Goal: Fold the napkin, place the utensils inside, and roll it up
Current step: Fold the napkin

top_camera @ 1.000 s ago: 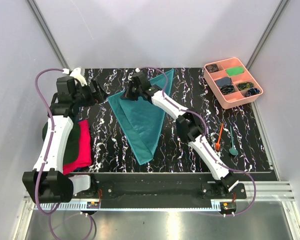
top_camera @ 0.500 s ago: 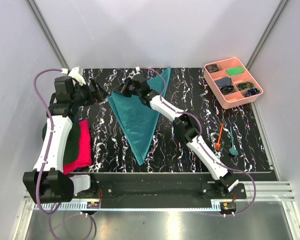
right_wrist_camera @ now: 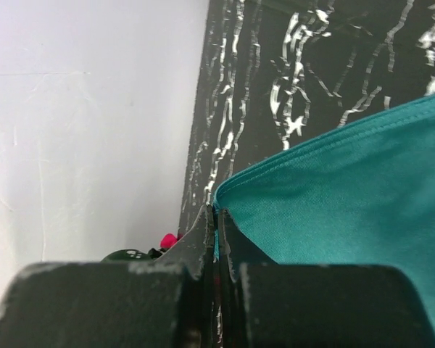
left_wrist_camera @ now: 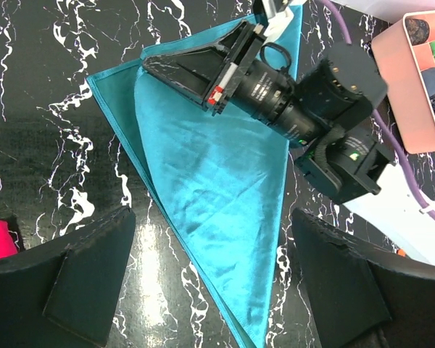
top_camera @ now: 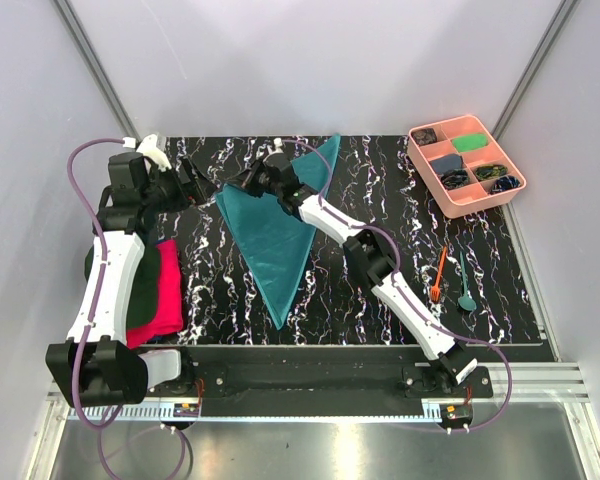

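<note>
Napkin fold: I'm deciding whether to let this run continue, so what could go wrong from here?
1. The right gripper pinches only the very corner of the napkin, so the cloth might slip free if pulled.
2. In the left wrist view the top layer sits inside the lower layer's edge, so the fold may end up uneven.
3. The open left gripper hovers above the right one; they could bump.

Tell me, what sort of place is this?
Likely a robotics test cell: plain white walls box in a black marbled table, with a left arm and right arm bolted at its near edge.
</note>
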Robot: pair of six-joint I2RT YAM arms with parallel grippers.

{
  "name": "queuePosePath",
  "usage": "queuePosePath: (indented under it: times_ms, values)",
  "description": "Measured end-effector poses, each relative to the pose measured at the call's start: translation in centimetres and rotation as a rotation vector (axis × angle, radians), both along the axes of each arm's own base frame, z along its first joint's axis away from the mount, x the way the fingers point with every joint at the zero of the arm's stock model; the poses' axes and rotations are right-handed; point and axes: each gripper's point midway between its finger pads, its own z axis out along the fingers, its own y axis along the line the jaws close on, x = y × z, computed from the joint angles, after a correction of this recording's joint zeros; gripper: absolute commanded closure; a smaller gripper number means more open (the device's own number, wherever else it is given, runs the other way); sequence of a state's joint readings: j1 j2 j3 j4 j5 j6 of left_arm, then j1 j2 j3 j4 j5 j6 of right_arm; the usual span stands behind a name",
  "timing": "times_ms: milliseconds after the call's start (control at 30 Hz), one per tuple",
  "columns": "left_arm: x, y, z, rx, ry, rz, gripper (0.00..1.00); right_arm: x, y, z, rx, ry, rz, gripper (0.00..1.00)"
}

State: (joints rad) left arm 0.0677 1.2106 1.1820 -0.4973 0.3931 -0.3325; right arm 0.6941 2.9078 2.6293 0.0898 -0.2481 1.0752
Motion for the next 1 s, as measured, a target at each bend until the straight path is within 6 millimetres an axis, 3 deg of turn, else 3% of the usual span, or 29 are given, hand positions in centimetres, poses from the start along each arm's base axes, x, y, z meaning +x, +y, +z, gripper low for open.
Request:
queuePosePath:
  times_ms: [100,133,167,233,267,400,533,700,833,900,1000]
  values:
    - [0.0,0.0,0.0,-0.002,0.001,-0.001,0.08,0.1,0.0,-0.9,-0.005,0.009,-0.003,0.97]
    - [0.0,0.0,0.0,-0.003,0.001,-0.002,0.08,0.1,0.0,-1.2,-0.008,0.012,-0.004,0.89]
    - [0.0,0.0,0.0,-0.004,0.001,-0.002,0.08,0.1,0.0,-1.5,-0.010,0.016,-0.004,0.74]
    - [0.0,0.0,0.0,-0.006,0.001,-0.002,0.08,0.0,0.0,-2.0,-0.013,0.022,-0.004,0.64]
    - [0.0,0.0,0.0,-0.007,0.001,-0.002,0.08,0.0,0.0,-2.1,-0.015,0.020,-0.003,0.53]
    - [-0.1,-0.1,0.0,-0.011,0.002,-0.005,0.07,-0.1,0.1,-1.8,-0.018,-0.002,0.011,0.33]
    - [0.0,-0.1,-0.2,-0.012,0.005,-0.006,0.07,-0.2,0.3,-0.9,-0.013,-0.054,0.038,0.30]
    - [0.0,0.0,-0.2,-0.011,0.004,-0.004,0.08,-1.5,-0.3,-1.2,-0.066,-0.054,0.085,0.30]
    - [0.0,0.0,-0.4,-0.011,0.008,-0.004,0.08,-3.7,-3.0,-0.5,-0.145,-0.025,0.113,0.29]
    - [0.0,0.0,-0.4,-0.011,0.007,-0.004,0.08,-4.7,-5.8,0.9,-0.178,-0.020,0.103,0.29]
    - [0.1,0.0,-0.3,-0.011,0.001,-0.003,0.08,-6.1,-12.6,4.0,-0.228,-0.029,0.048,0.29]
